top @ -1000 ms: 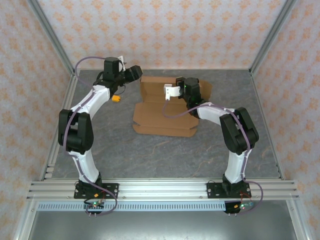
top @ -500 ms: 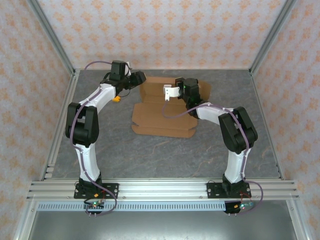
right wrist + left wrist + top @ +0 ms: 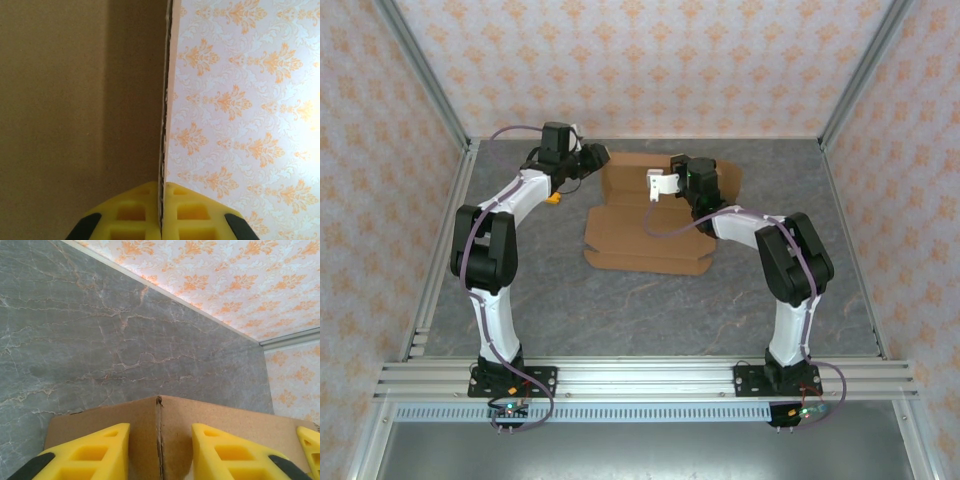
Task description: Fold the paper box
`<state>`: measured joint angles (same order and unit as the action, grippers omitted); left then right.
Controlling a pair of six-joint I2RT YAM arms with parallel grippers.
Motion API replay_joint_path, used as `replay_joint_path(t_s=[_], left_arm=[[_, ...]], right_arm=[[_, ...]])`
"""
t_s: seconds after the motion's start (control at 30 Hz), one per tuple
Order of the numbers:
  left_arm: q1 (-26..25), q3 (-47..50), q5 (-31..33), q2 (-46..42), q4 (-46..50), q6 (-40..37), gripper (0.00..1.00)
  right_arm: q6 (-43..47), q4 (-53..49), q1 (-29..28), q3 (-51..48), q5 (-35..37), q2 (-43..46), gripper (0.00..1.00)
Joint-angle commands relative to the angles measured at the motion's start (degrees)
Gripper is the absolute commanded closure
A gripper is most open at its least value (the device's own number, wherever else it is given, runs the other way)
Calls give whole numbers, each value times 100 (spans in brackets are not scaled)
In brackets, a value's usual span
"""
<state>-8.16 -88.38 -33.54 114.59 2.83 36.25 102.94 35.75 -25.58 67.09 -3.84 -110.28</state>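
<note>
The paper box [image 3: 648,228] is a brown cardboard sheet lying flat at mid table, with its back panels raised. My left gripper [image 3: 603,157] is at the box's back left corner. In the left wrist view its yellow fingers [image 3: 92,452] straddle a slit cardboard corner [image 3: 159,410], open, with a gap on each side. My right gripper [image 3: 682,163] is at the raised back panel. In the right wrist view the right gripper [image 3: 164,186] is shut on the thin edge of a cardboard panel [image 3: 75,100] that stands upright against the wallpaper.
A tiny orange block [image 3: 554,198] lies on the grey marble table [image 3: 620,310] under the left forearm. Patterned walls [image 3: 650,60] and metal frame posts [image 3: 430,90] enclose the table. Bare table lies in front of the box.
My left arm has swung right to the box's back left corner and its jaws have narrowed. The right gripper has kept its hold; the box has barely shifted.
</note>
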Motion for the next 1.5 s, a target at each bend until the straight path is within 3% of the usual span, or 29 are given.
replay_joint_path(t_s=[0.0,0.1,0.33,0.63,0.93,1.2,1.47], left_arm=[[-88,145,-209,-207,31,79,66],[-79,120,-14,-295,199,-107,61],[32,316,164,-677,332,-553,33],[139,1363,462,-1506,96,-1990,22],[1,1827,948,-1332,-322,-3316,31],[-256,1256,1529,-612,-415,-3665,44],[-346,1367,1711,-346,-1261,-3679,57]], right_arm=[[153,146,-116,-91,-134,-141,100],[123,133,-120,-92,-107,-84,100],[140,92,-114,-100,-97,-42,100],[167,-20,-98,-59,-108,8,100],[148,-109,-98,-25,-109,34,100],[144,-133,-105,-4,-92,40,100],[139,-178,-105,12,-100,36,100]])
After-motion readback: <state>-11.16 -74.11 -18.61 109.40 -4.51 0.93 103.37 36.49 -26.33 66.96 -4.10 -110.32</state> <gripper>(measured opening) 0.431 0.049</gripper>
